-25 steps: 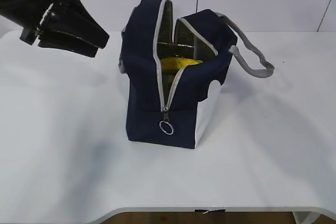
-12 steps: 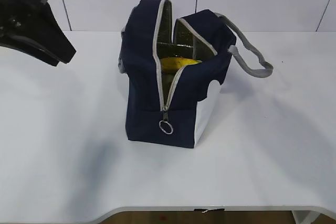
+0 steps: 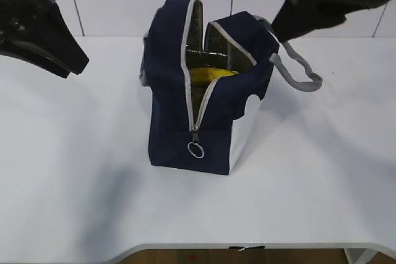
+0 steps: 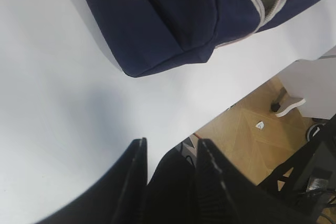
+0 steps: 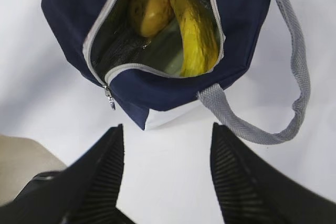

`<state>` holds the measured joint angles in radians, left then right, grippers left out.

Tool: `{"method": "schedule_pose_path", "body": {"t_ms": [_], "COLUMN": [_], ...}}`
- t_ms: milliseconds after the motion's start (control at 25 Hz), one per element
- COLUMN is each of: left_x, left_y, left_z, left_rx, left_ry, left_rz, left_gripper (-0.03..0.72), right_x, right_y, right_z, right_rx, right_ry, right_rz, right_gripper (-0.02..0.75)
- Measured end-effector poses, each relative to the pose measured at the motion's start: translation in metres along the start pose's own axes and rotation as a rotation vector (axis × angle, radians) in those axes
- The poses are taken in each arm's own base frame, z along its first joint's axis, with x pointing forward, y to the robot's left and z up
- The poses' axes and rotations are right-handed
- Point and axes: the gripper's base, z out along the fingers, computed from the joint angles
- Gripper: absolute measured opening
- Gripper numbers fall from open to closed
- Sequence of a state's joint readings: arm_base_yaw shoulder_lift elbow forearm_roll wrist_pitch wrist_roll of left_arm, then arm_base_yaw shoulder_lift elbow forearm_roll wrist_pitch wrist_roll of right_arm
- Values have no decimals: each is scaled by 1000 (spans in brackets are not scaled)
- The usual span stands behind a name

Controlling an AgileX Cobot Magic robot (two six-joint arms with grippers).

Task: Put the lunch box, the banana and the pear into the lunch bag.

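The navy lunch bag stands unzipped at mid-table, and yellow fruit shows in its opening. In the right wrist view the bag holds the pear and the banana side by side on a pale green surface, apparently the lunch box lid. My right gripper is open and empty, above the table beside the bag's grey handle; in the exterior view it hovers at the bag's upper right. My left gripper is far left, clear of the bag, open and empty.
The zipper's ring pull hangs on the bag's front. The white table's front edge is near. In the left wrist view the table's edge and wooden floor show beyond the bag.
My left gripper drew back to the left, then stopped. My right gripper came down into view at the bag's upper right. The bag and its contents have not moved.
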<state>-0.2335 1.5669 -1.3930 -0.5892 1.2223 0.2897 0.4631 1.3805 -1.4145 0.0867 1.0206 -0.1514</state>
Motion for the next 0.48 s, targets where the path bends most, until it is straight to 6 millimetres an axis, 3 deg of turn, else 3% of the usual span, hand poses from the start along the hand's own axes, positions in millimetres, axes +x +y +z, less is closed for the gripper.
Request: {"method": "schedule_pose_path", "body": {"t_ms": [200, 480], "left_x": [0, -1], "left_y": [0, -4], "left_z": [0, 0], "left_rx": [5, 39], "left_ry": [-1, -11], "left_rz": [-6, -23], "left_gripper": [244, 244], "right_x": [42, 115], "right_y": [4, 10], "right_z": [-10, -21], "right_rx": [39, 122], "right_ry": [-187, -475], "right_rz": [-51, -144], "right_gripper": [419, 419]}}
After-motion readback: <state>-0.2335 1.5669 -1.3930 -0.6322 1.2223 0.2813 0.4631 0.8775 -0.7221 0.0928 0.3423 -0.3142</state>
